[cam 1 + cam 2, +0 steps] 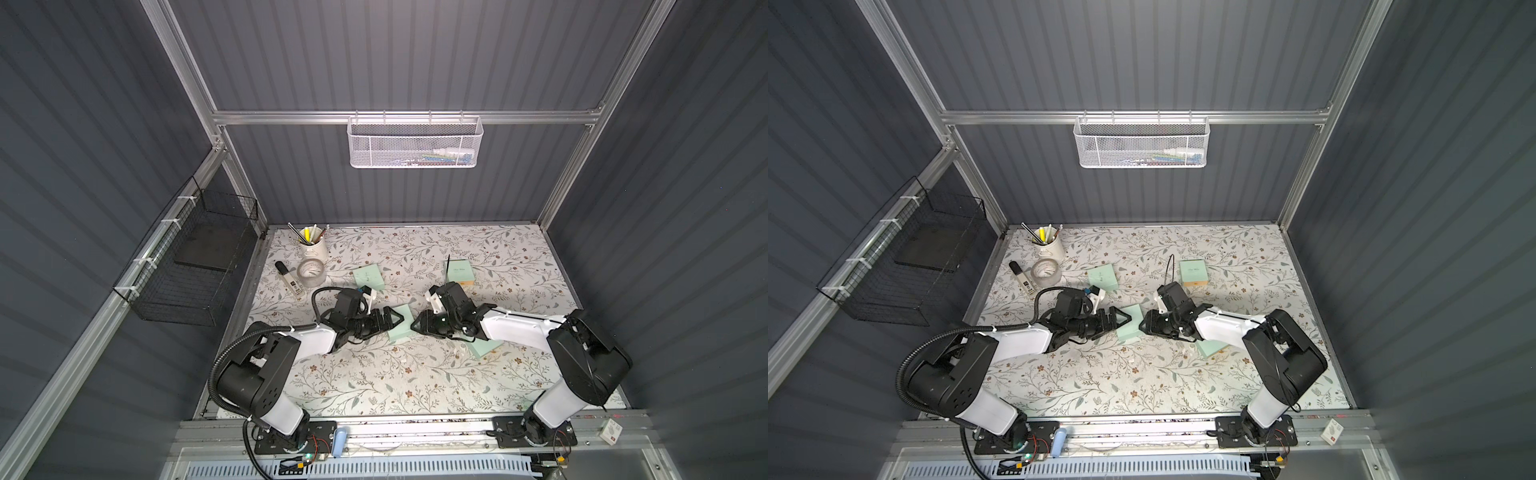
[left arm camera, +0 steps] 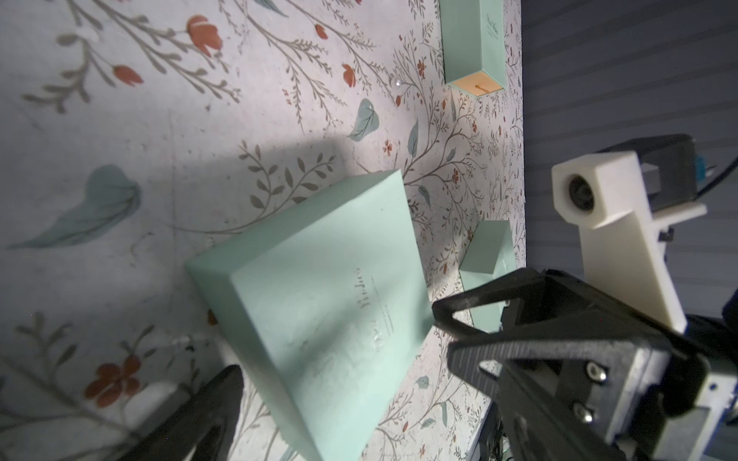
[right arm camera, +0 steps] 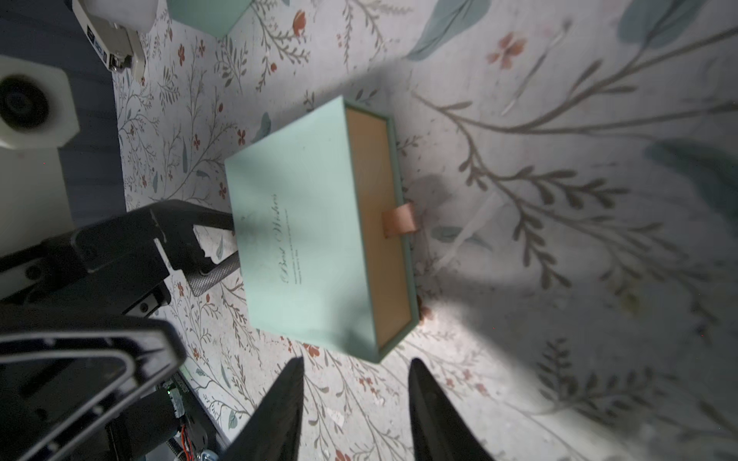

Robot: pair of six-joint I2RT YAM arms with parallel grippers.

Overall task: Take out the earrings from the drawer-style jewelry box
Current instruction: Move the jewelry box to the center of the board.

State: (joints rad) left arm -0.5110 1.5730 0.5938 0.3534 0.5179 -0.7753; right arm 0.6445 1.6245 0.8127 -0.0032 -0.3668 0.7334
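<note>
- The left arm [image 1: 316, 338] is reaching in from its base at the near-left edge. Its elbow is raised, its white forearm is lying low and pointing toward the middle of the table, and its wrist is rolled so the camera is sitting on the far side.
- The left gripper [image 1: 395, 321] is standing spread wide and grasping nothing. In the right wrist view one finger [image 3: 215, 273] is meeting the closed end of the jewelry box [image 3: 303, 239], and the other finger [image 3: 80, 339] is standing clear of the box's side.
- The right arm [image 1: 515, 328] is mirroring it from the near-right base, elbow high, with its forearm stretching low over another mint box [image 1: 484, 348].
- The right gripper [image 3: 356, 369] is released, its jaws parted with nothing between them. Its tips are hovering just beside the drawer-end corner of the jewelry box.
- The jewelry box is lying on the floral table cover [image 1: 374, 382], near the middle and between the two grippers. Its drawer [image 3: 371, 223] is showing a narrow strip of tan lining, with a pinkish pull tab [image 3: 399, 219] sticking out.
- The earrings are proving too small to pick out, whether in the drawer or on the cover.
</note>
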